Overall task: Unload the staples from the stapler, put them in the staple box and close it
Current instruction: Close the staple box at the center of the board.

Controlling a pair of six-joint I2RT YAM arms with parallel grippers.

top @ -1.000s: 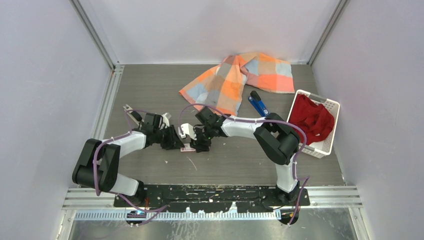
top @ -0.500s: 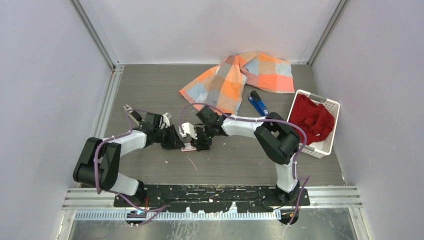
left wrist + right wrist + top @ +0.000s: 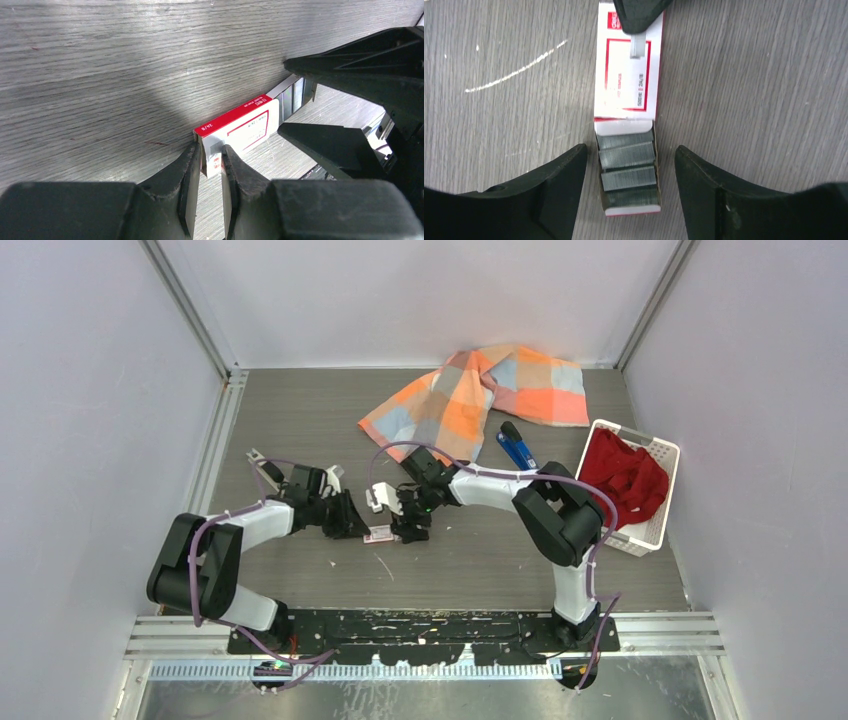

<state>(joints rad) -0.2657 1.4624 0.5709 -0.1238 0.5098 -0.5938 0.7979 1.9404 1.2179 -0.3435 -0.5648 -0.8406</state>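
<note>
Stapler [image 3: 516, 447] one, packet [image 3: 616, 95] one, staples [image 3: 628, 167] four.

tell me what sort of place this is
Likely a lab robot test cell: plain white walls on aluminium framing enclose a wood-grain table, a left arm and right arm are bolted at its near edge, and props include a checked cloth.

Even bright light, soft shadows

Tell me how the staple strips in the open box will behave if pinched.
The staples lie as separate short strips, so they would probably lift one at a time, stiff but apt to snap apart. Smooth metal, likely slippery in the right gripper. Lying loose, they may slide when nudged, though the left gripper pins the box.
</note>
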